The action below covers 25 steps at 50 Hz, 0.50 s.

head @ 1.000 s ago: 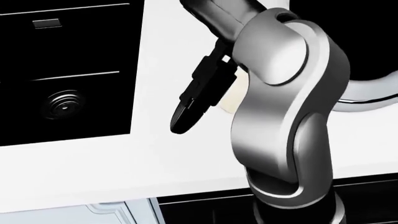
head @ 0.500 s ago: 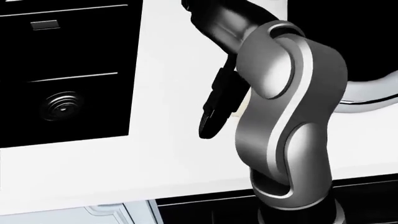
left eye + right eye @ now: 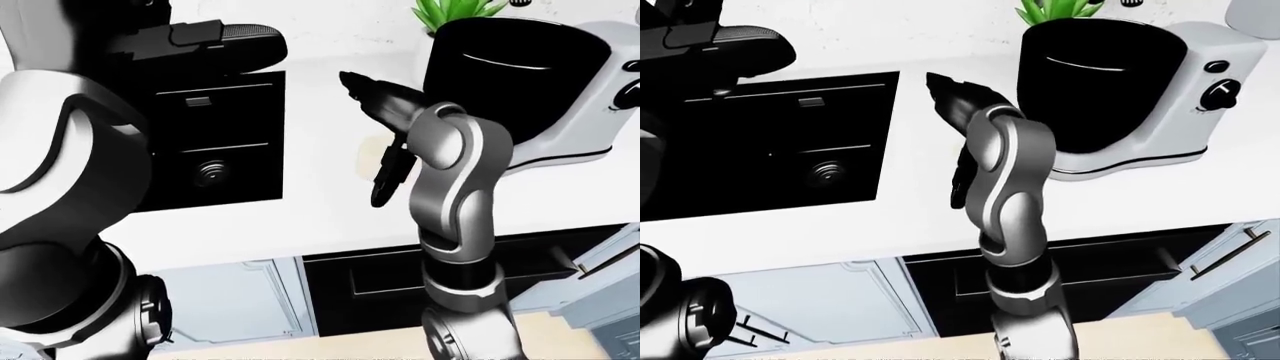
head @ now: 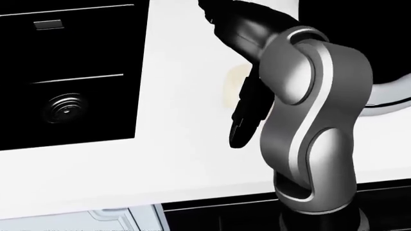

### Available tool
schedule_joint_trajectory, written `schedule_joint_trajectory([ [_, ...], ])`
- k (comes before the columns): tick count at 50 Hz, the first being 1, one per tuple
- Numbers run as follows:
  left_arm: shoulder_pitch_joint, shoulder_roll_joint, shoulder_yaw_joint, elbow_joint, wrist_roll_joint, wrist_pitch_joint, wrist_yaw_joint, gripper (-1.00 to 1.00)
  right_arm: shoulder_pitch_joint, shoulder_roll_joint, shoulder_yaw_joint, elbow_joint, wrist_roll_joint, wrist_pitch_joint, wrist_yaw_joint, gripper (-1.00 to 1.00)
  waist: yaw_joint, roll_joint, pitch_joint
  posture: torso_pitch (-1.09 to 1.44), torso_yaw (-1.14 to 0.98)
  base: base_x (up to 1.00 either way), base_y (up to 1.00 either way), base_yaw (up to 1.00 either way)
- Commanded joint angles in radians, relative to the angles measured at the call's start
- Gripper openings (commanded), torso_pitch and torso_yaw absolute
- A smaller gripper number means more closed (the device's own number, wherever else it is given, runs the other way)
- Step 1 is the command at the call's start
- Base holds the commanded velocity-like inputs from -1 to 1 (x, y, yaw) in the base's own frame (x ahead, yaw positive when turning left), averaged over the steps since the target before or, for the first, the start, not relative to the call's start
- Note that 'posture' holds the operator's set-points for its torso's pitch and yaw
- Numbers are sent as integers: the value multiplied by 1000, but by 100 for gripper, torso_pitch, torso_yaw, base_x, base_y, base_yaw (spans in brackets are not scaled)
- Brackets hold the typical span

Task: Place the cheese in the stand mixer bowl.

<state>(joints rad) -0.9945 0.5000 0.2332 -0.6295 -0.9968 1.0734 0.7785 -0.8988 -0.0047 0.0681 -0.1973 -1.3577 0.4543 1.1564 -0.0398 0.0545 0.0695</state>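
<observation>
The cheese is a pale flat patch on the white counter, only partly visible. My right hand hangs open just to its right, black fingers pointing down and touching nothing I can see. My silver right forearm hides the cheese's right side. The stand mixer stands at the upper right with its black bowl empty as far as shows. My left hand hovers open at the upper left over the black sink.
A black sink with a round drain is set into the counter on the left. A green plant stands above the mixer. Pale cabinet doors and a dark drawer lie below the counter edge.
In the head view my right arm and hand moved rightward. The hanging fingers crossed from the cheese's left side to its right, uncovering its left part. The sink has not shifted.
</observation>
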Motion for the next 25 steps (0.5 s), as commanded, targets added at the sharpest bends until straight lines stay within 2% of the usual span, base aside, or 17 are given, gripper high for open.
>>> schedule_joint_trajectory([
  [1,-27,9,11,-7,12,-23,-5,100,-38,-8,-4,-33,-11,-14,-3,100,0,2,-28,0,0,0,0,0],
  [25,-26,-7,13,-9,36,-15,-21,100,-22,-30,-14,5,-37,-95,-1,100,3,-4,-29,0,0,0,0,0],
])
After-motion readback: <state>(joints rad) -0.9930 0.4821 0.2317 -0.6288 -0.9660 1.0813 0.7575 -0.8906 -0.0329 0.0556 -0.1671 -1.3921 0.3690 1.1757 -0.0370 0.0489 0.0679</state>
